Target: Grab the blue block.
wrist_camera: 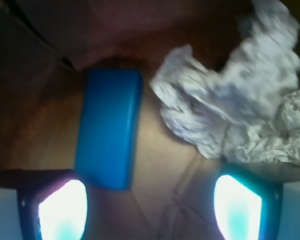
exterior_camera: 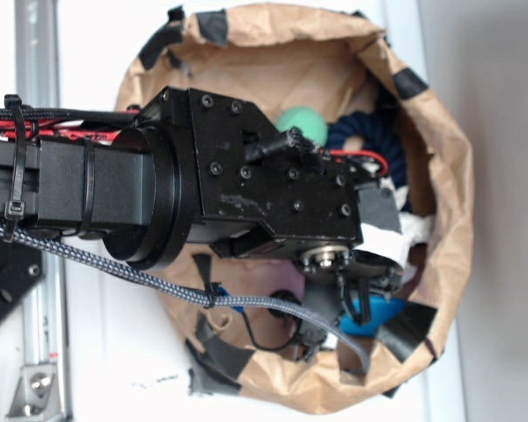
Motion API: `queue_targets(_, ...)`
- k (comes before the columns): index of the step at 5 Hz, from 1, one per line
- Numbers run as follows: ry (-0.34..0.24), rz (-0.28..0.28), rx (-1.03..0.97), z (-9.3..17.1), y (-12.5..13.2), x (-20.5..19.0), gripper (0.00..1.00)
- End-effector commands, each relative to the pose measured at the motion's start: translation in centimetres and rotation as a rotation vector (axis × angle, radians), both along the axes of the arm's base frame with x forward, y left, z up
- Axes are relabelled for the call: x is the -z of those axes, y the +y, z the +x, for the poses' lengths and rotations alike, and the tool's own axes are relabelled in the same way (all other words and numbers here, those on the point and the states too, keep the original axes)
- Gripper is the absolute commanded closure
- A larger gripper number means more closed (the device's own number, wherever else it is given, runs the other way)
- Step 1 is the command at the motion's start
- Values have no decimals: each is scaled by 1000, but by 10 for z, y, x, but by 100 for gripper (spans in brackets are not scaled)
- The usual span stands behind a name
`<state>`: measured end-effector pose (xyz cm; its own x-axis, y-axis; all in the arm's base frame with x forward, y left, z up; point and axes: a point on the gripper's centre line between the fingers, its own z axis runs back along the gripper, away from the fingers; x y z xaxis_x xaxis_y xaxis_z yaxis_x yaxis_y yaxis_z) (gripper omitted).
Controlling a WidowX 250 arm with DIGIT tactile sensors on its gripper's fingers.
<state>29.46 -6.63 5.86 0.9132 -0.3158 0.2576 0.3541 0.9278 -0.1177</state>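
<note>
Glowing pincer (wrist_camera: 150, 205) fingertips (wrist_camera: 62, 210) fill the wrist view's lower edge, spread wide and holding nothing; the blue block (wrist_camera: 109, 127) lies on the brown paper bag's floor (wrist_camera: 160, 165), its near end just beside the left fingertip. Crumpled white paper (wrist_camera: 235, 100) sits to its right. From outside, the black arm (exterior_camera: 246, 176) hides most of the bag (exterior_camera: 449, 176); a green ball (exterior_camera: 301, 123) peeks past. No writing is legible.

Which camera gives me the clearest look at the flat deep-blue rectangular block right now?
The wrist view: the flat deep-blue rectangular block lies fully visible on the bag floor, ahead of the open gripper. The exterior view shows only a blue sliver beneath the arm.
</note>
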Motion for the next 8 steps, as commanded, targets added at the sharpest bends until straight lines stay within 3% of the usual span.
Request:
queue_targets(1, 4, -32, 59, 7, -46, 25, 0)
queue_targets(2, 28, 21, 93, 5, -59, 52, 0)
queue_targets(3, 39, 177, 35, 11, -51, 66, 0)
queue_targets(4, 22, 195, -96, 18, -17, 54, 100)
queue_targets(5, -9, 195, -152, 13, 11, 38, 100)
queue_targets(7, -78, 187, -423, -39, 79, -51, 100)
queue_targets(8, -20, 147, -452, -39, 85, -95, 100)
